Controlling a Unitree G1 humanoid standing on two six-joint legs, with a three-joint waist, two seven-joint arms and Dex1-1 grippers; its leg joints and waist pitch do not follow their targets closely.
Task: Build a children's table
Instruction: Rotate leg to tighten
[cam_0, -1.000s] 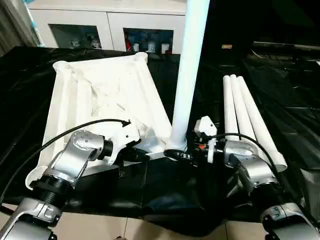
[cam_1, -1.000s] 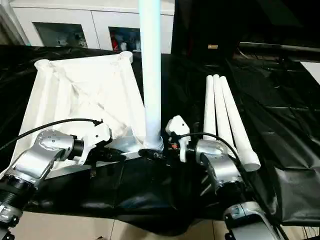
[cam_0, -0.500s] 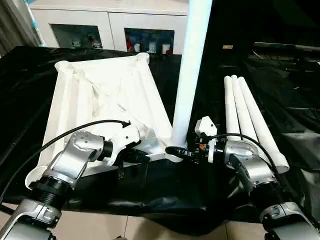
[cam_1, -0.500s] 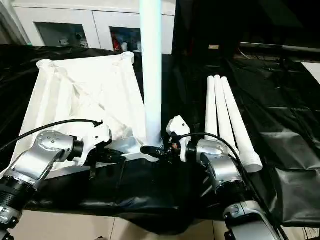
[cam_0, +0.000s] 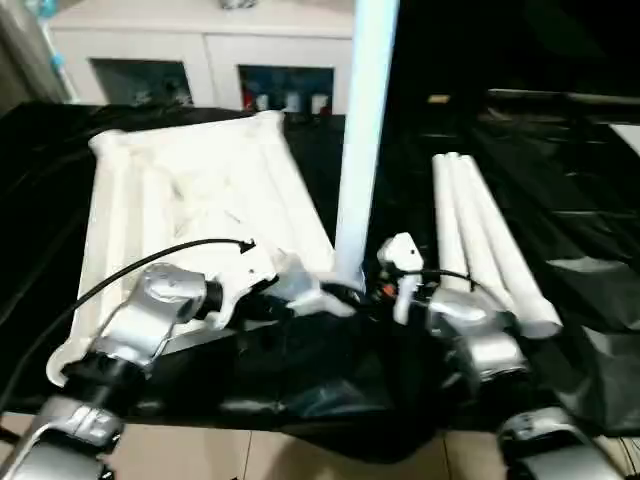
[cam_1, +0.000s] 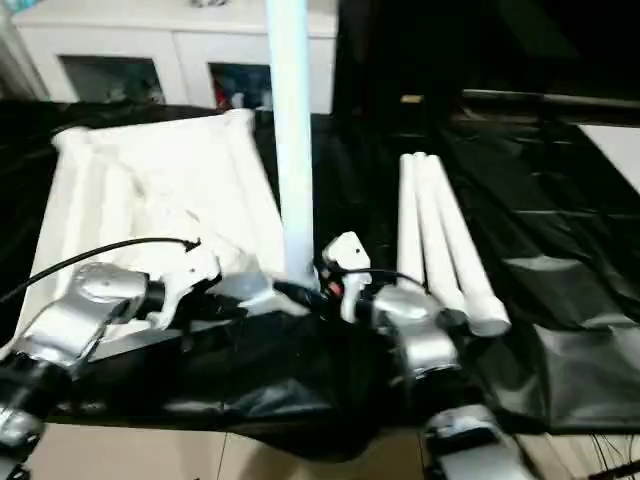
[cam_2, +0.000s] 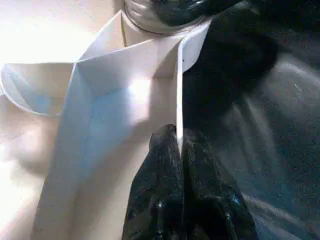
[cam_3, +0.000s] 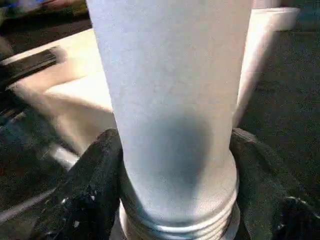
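Two black-fingered hands meet at one corner of the job: the right hand (cam_0: 352, 293) is clasped around the foot of a long white tapered round leg (cam_0: 362, 140), one finger (cam_3: 87, 192) on either side just above its threaded metal collar, while the left hand (cam_2: 178, 150) is pinched nearly shut on the thin raised rim of the white plastic rectangular tabletop (cam_0: 190, 200), just beside that corner. The leg stands upright, its long axis running straight up from the right hand and out past the top of the head views, with its base at the rounded corner socket (cam_0: 335, 295) on the near right corner of the upturned tabletop. Whether the thread has seated fully cannot be told. The coming move likely turns on that vertical line: the right hand sits at the very bottom of a tall piece, so the leg must stay square to the socket as it is worked in, the left hand bracing the rim against any shift. Just to the right of the right arm, three more white tapered legs (cam_0: 480, 235) lie side by side on the black-sheeted counter (cam_0: 580, 200), pointing away from the robot, nearer the right hand than the left.
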